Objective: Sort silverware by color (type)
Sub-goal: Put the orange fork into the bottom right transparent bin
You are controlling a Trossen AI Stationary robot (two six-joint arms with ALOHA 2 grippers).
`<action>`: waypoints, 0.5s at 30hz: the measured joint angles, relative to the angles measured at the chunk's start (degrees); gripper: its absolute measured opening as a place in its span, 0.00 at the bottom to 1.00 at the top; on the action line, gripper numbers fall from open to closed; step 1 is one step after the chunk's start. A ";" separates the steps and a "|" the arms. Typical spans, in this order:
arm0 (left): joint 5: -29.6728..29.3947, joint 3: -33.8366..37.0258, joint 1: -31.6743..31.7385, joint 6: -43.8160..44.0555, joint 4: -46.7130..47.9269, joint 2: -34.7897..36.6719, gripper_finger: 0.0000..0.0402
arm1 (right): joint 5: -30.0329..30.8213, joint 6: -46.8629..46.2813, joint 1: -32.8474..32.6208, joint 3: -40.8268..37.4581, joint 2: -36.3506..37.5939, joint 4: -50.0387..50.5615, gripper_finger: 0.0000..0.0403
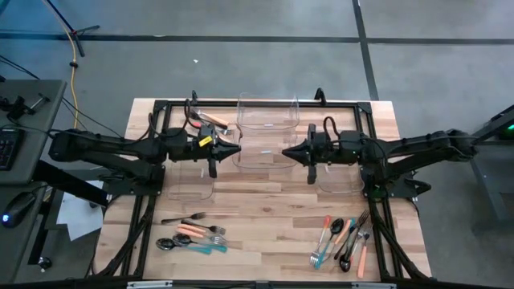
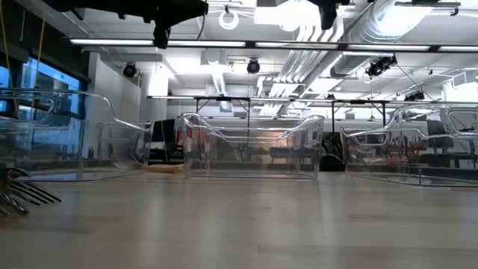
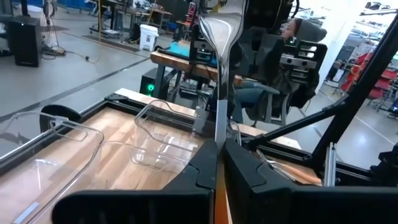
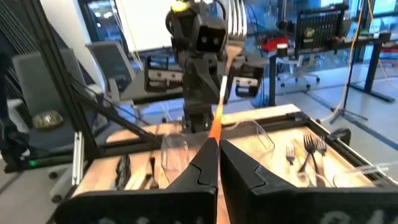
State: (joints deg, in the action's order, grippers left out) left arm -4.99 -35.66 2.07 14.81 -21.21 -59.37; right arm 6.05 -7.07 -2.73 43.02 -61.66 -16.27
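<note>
left gripper (image 3: 217,163): fingers clenched on an orange-handled spoon (image 3: 219,43), bowl sticking out ahead; held high over the clear centre bin (image 1: 261,156)
right gripper (image 4: 217,155): fingers clenched on an orange-handled fork (image 4: 225,59), tines pointing forward; also over the centre bin, facing the left gripper, tips near but apart
why held so: judgement, each arm carries 1 orange piece and meets at the middle, so the orange group probably goes in a middle bin; the thin handles are pinched at the end, so the pieces could swivel or slip
left pile (image 1: 195,234): orange, teal and black silverware loose on the front-left of the table, unsorted
right pile (image 1: 344,241): the same mix at the front-right, unsorted
back-left pieces (image 1: 210,120): a few forks with orange handles by the rear frame; cannot tell whether they lie in a bin
other bins: rear centre bin (image 1: 267,119), left bin (image 1: 189,183), right bin (image 1: 337,178), all clear plastic
progress: judgement, early, as most pieces are still in the 2 piles
table (image 1: 265,217): light wood planks in a black frame; in the low view, fork tines (image 2: 33,194) lie at the edge
room: grey concrete floor with taped lines, ceiling ducts and strip lights, desks and office chairs, and a person seated (image 3: 273,68) beyond the table
</note>
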 joint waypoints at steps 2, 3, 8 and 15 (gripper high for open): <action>0.00 -0.02 0.00 -0.41 -0.09 0.02 0.00 | -0.01 -0.40 0.17 0.08 0.01 0.24 0.00; 0.00 -0.02 0.00 -0.53 -0.07 0.02 0.00 | -0.01 -0.41 0.18 0.07 0.01 0.26 0.00; 0.00 -0.02 0.00 -0.57 -0.09 0.02 0.00 | -0.01 -1.02 0.18 0.08 0.01 0.22 0.00; 0.48 -0.04 0.00 -2.04 -0.07 0.02 0.00 | 0.01 -3.54 0.22 0.09 0.01 0.20 0.00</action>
State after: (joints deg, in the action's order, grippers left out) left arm -4.51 -35.70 2.07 12.77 -21.29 -59.35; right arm 6.06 -10.61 -2.50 43.11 -61.65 -16.08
